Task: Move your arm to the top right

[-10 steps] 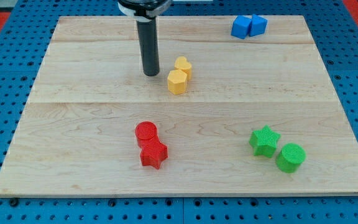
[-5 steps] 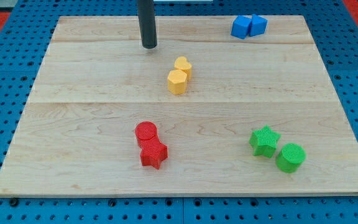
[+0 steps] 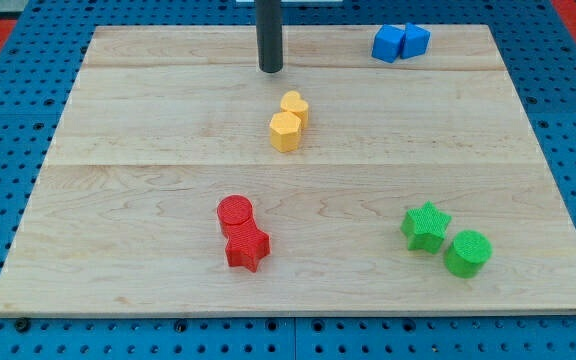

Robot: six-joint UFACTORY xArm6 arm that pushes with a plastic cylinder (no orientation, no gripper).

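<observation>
Eight blocks sit in four touching pairs on the wooden board (image 3: 118, 200). My tip (image 3: 271, 69) rests near the top edge, about midway across, touching nothing; it is a bare rod with no jaws to open or close. Below it lie the yellow hexagon block (image 3: 285, 131) and another yellow block (image 3: 294, 106). Two blue blocks (image 3: 400, 42) sit by the top right corner, well apart from my tip. Toward the bottom edge lie the red cylinder (image 3: 235, 213) and red star (image 3: 247, 247); near the bottom right corner, the green star (image 3: 426, 226) and green cylinder (image 3: 467, 253).
</observation>
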